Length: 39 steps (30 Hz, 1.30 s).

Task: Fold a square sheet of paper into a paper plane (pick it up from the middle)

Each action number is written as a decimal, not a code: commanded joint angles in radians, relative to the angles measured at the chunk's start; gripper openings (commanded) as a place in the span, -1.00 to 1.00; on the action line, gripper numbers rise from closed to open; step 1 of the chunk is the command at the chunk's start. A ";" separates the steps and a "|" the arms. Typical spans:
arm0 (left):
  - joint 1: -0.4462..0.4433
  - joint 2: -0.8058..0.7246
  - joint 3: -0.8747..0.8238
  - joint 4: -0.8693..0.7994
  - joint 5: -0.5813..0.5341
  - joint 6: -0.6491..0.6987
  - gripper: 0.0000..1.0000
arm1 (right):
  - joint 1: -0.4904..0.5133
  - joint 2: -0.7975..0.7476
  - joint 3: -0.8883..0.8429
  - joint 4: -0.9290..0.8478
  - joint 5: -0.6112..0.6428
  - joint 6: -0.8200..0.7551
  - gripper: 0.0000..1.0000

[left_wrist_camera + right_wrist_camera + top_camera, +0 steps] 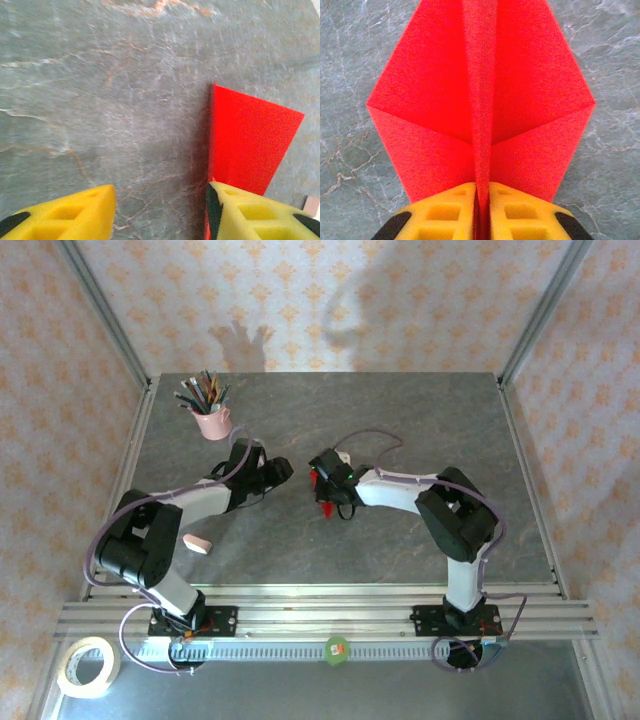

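Observation:
The paper plane [480, 100] is bright red, its two creased wings spread either side of a raised centre fold above the grey table. My right gripper [482, 210] is shut on that centre fold from behind. From above, the red paper [326, 507] pokes out beside the right gripper [322, 488] near the table's middle. My left gripper [283, 470] sits just left of it and is open. In the left wrist view nothing lies between the yellow fingers [75, 215]. One red wing [245, 145] stands just outside the right-hand finger.
A pink cup of pencils [210, 420] stands at the back left. A small pink eraser [196, 544] lies near the left arm's base. A tape roll [88, 665] rests off the table's front left corner. Metal frame posts [525, 335] edge the table.

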 commanded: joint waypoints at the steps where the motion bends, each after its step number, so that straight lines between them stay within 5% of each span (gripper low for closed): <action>1: 0.026 -0.048 -0.028 -0.062 -0.079 0.035 0.21 | -0.002 0.005 0.031 -0.060 0.071 0.005 -0.82; 9: 0.073 -0.135 -0.068 -0.117 -0.177 0.084 0.61 | -0.057 0.024 0.115 -0.088 0.091 -0.090 -0.87; 17: 0.091 -0.177 -0.103 -0.120 -0.201 0.115 0.87 | -0.150 0.219 0.420 -0.182 0.069 -0.361 -0.88; 31: 0.094 -0.151 -0.114 -0.115 -0.173 0.120 0.93 | -0.225 0.474 0.790 -0.333 0.012 -0.370 -0.80; 39: 0.093 -0.133 -0.119 -0.101 -0.149 0.116 0.93 | -0.234 0.535 0.852 -0.386 0.003 -0.329 -0.67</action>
